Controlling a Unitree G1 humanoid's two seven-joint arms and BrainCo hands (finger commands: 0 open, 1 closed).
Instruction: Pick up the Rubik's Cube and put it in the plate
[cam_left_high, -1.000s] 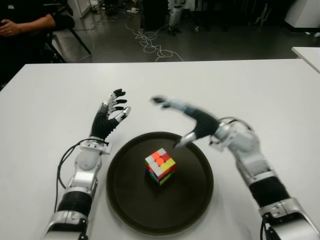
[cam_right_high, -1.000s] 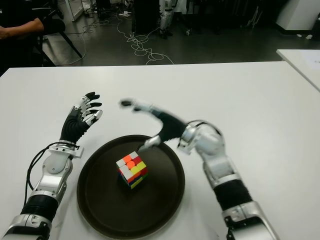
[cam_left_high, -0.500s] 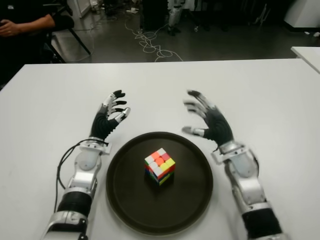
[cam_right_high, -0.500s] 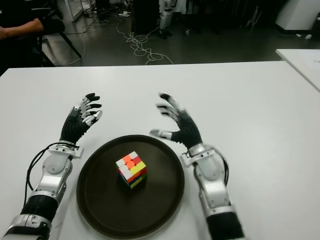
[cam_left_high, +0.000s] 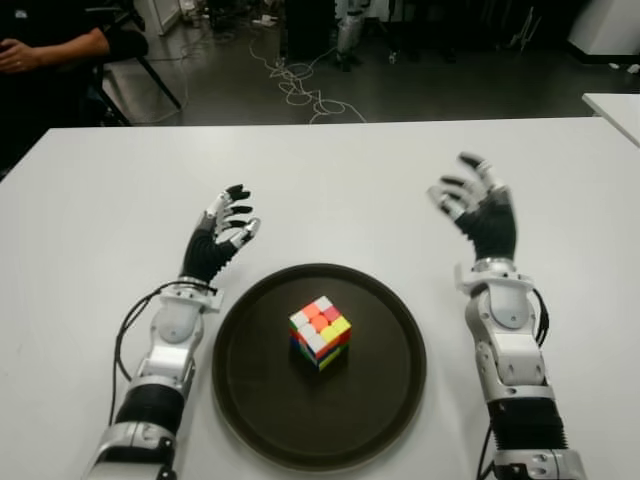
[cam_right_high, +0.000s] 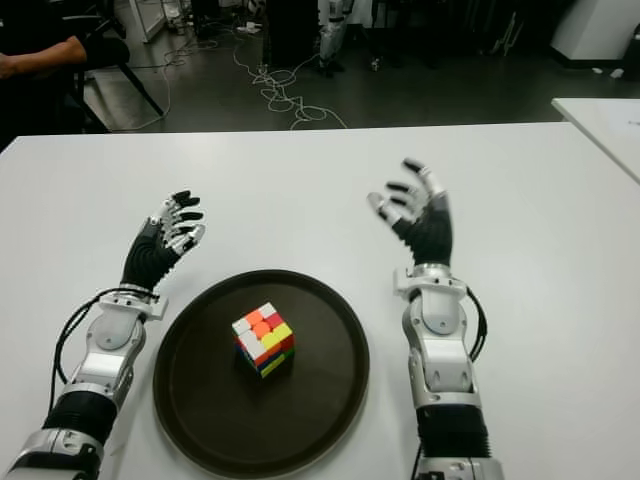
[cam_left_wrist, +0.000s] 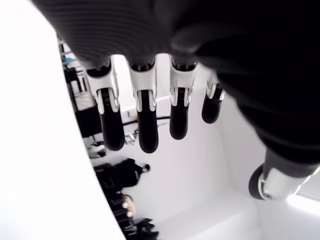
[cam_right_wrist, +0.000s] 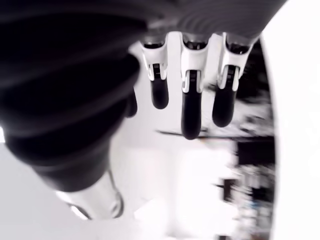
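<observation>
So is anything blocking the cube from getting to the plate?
Nothing visible. The cube already sits in the middle of the plate. Both hands are open and empty: the left hand shows beside the plate's left rim, the right hand off to its right.

Right hand (cam_right_wrist: 165, 90) empty; fingers (cam_right_wrist: 190, 107) extended over the white table (cam_right_wrist: 295, 150).

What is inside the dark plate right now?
Only the Rubik's Cube sits in the plate, near its centre. The cube's underside and the plate surface beneath it are hidden. Neither hand holds anything.
</observation>
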